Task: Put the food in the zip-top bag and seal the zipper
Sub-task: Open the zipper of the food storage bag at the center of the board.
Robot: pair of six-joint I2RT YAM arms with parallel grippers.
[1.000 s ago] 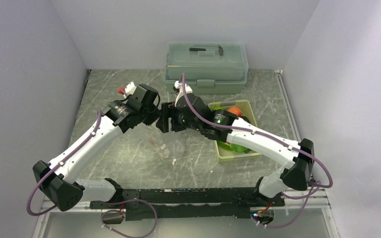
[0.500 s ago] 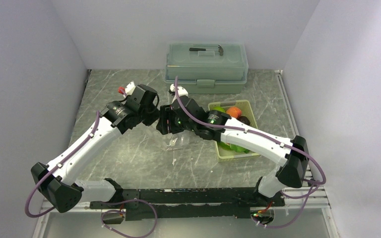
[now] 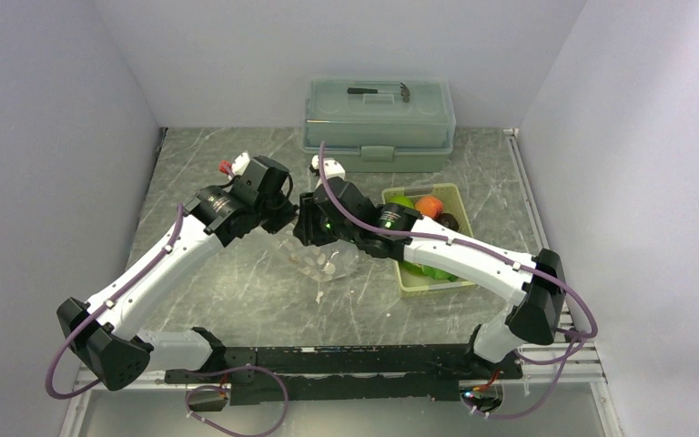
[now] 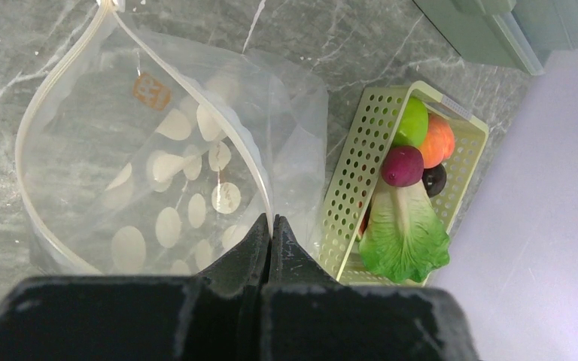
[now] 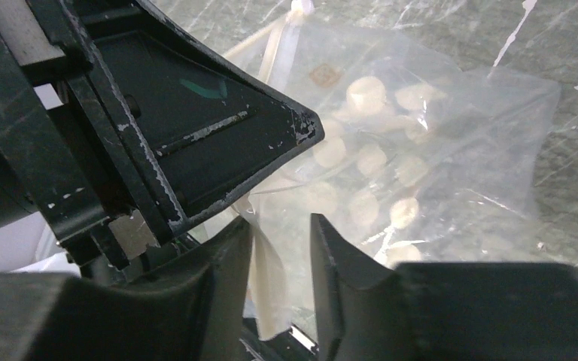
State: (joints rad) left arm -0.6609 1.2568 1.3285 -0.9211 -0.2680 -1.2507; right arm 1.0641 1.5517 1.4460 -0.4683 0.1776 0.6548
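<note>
Left wrist view: zip-top bag [image 4: 158, 173], limp slippery film.
Pinched at stiffer zipper [image 4: 250, 169] by left claw [image 4: 271, 222]; straddled, unclamped, by narrow right claw [image 5: 280, 226].

**Right arm closed in at the bag's mouth**

The right gripper [image 3: 303, 226] stayed just beside the left gripper [image 3: 282, 217]. Its jaws drew in to a narrow gap, with the rim of the zip-top bag [image 3: 329, 261] between them. The bag's dotted body hung beneath the two grippers. The right arm's elbow shifted left and its forearm lay lower across the tray, leaving more of the food [image 3: 430, 206] at the far end uncovered.
</note>
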